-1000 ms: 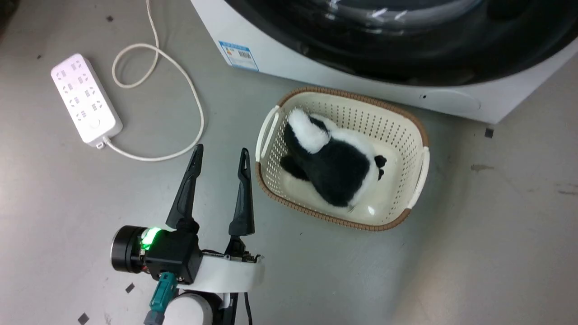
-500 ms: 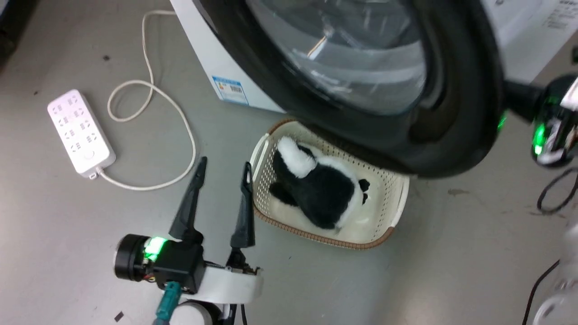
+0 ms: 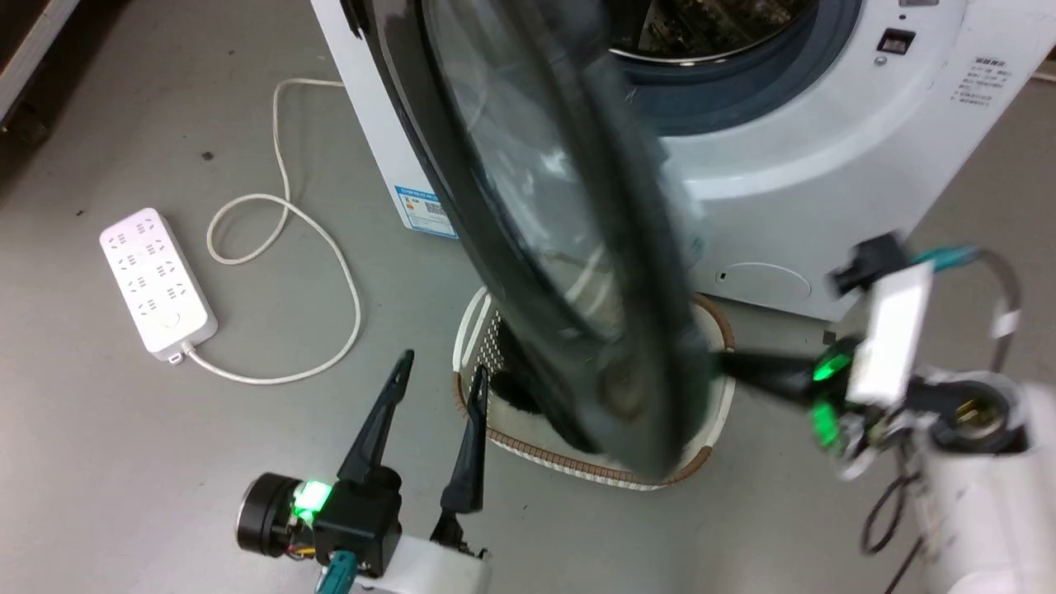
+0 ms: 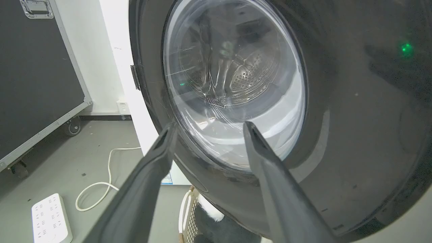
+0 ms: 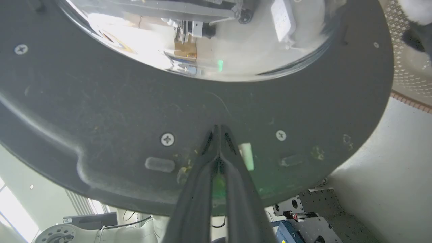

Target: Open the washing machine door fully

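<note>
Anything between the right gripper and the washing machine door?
Nothing. In the right wrist view the right gripper, jaws shut, has its tips against the dark inner rim of the washing machine door.

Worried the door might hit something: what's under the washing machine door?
A cream basket with a brown rim sits below the washing machine door. Black plush fur shows inside; the door covers the middle of the basket.
</note>
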Tool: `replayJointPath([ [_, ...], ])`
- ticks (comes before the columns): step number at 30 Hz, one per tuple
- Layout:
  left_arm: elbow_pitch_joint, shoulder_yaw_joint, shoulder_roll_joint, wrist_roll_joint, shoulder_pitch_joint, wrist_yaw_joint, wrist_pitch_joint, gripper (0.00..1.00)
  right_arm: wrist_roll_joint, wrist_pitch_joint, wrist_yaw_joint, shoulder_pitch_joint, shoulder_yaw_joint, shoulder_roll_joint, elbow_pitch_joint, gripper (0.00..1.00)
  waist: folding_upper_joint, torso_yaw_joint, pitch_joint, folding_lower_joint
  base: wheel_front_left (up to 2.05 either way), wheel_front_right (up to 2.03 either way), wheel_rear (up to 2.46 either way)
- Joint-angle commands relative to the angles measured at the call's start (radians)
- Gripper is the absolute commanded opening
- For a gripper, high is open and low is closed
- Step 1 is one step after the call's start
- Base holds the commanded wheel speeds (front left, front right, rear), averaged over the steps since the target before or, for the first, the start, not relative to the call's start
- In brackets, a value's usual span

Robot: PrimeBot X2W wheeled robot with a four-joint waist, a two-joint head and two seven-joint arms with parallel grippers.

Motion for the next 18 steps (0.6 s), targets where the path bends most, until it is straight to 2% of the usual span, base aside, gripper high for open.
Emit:
replayJointPath([
  [1,0.001,-0.003,0.005,0.001,0.015,-0.006,-0.006,1.00,0.016,-0.015,0.001,0.025,0.025,0.006,-0.012,0.00,0.0000,0.002,-0.004,0.0001,0.00,0.00,0.00],
  [5,0.000,-0.003,0.003,-0.030,0.031,-0.030,-0.006,1.00,0.072,-0.091,0.001,0.094,0.161,0.006,-0.053,0.00,0.0000,0.015,-0.012,0.0001,0.00,0.00,0.00],
  [9,0.006,-0.005,0.001,-0.052,0.040,-0.054,-0.006,1.00,0.093,-0.151,0.001,0.126,0.224,0.006,-0.079,0.00,0.0000,0.025,-0.015,0.0001,0.00,0.00,0.00],
  [10,0.006,-0.002,0.001,-0.055,0.041,-0.055,-0.006,1.00,0.085,-0.168,0.001,0.130,0.227,0.006,-0.088,0.28,0.0000,0.026,-0.016,0.0001,0.00,0.00,0.00],
  [11,0.006,0.001,0.000,-0.058,0.042,-0.055,-0.006,1.00,0.077,-0.186,0.001,0.135,0.228,0.006,-0.096,1.00,0.0000,0.025,-0.021,0.0001,0.00,0.00,0.00],
  [15,0.005,0.023,-0.001,-0.072,0.048,-0.060,-0.006,1.00,0.014,-0.263,0.001,0.162,0.191,0.005,-0.146,1.00,0.0000,0.011,-0.046,0.0001,0.00,0.00,0.00],
  [18,0.010,0.046,-0.001,-0.107,0.052,-0.067,-0.006,1.00,-0.063,-0.385,0.001,0.175,0.118,-0.007,-0.220,1.00,0.0000,-0.011,-0.061,0.0001,0.00,0.00,0.00],
])
